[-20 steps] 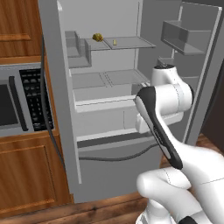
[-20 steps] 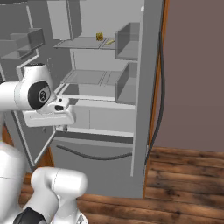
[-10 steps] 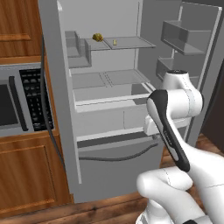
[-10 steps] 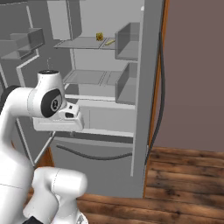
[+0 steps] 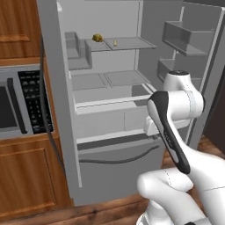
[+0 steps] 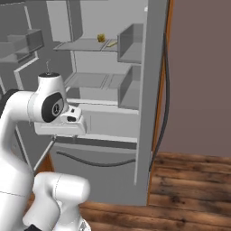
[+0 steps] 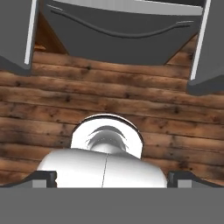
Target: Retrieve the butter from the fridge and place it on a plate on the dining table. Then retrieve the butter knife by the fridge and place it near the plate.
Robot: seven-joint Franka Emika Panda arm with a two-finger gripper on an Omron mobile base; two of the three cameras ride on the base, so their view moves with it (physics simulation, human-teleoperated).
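The grey fridge stands with both doors swung wide. On its top shelf the butter lies as a small olive-yellow stick, also seen as the butter from the right. My arm is folded in front of the lower shelves, well below the butter. The hand points down at the floor in front of the fridge's bottom drawer. My gripper is open, its fingertips far apart with nothing between them. Plate, dining table and butter knife are out of view.
A yellowish lump sits on the top shelf left of the butter. A microwave is set in wooden cabinets left of the fridge. The open doors flank the hand on both sides. Wood floor lies to the right.
The arm has drawn back from the fridge and sunk, its elbow moving right in the left base view and toward the centre in the right base view. The butter has not moved.
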